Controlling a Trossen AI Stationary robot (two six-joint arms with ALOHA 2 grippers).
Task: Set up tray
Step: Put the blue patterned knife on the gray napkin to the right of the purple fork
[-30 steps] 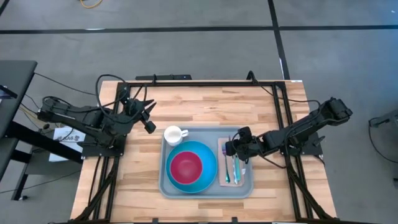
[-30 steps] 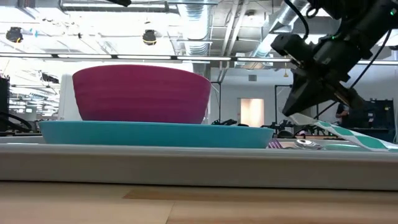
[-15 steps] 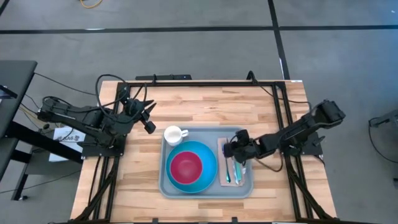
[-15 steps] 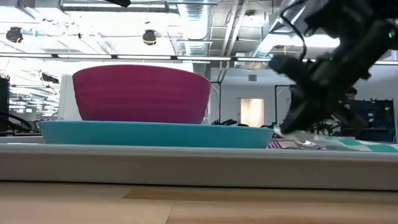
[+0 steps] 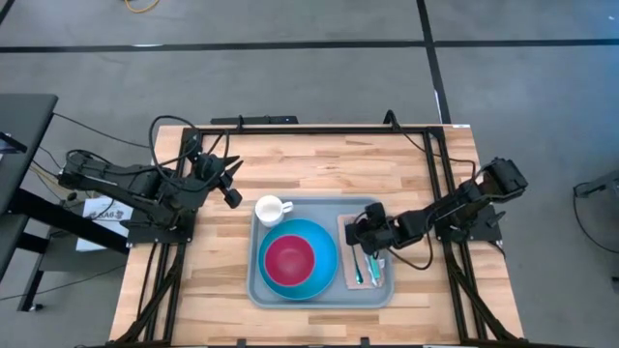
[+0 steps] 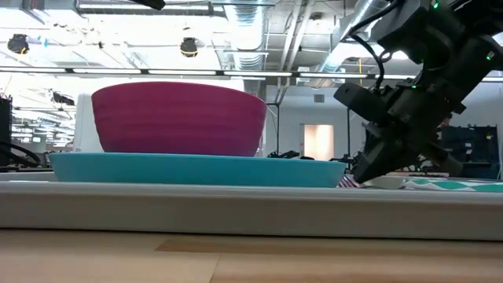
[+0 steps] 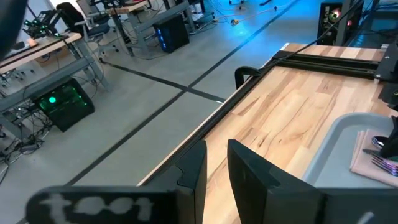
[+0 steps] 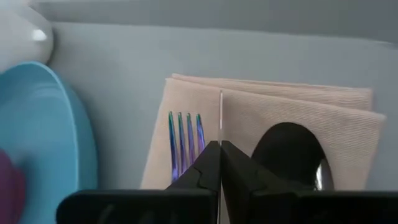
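Note:
The grey-blue tray (image 5: 259, 290) lies mid-table and carries a bright-blue plate (image 5: 325, 253) with a magenta bowl (image 5: 288, 259), a white cup (image 5: 270, 209) and a beige napkin (image 8: 280, 106). On the napkin lie a fork (image 8: 185, 134) and a spoon (image 8: 289, 155). My right gripper (image 8: 220, 144) is low over the napkin (image 5: 370, 235), shut on a thin knife. My left gripper (image 5: 233, 196) waits open above the table's left part, off the tray's far-left corner. My right gripper pinches the knife between its two fingers, which slant down from the table's right side. The thin blade (image 8: 221, 118) shows edge-on and runs forward past the fingertips, between fork and spoon. Its teal-striped handle (image 6: 452, 185) lies level, low over the tray.
The tray's raised rim (image 6: 236, 212) runs along the near side. The black frame rails (image 5: 319, 127) border the table's far and side edges. Bare wood (image 5: 329, 164) lies between the tray and the far edge.
My right gripper has gone down toward the napkin and a little toward the near edge, its arm sinking lower. The knife, held tilted with its teal handle raised a second ago, has come down to lie level over the tray.

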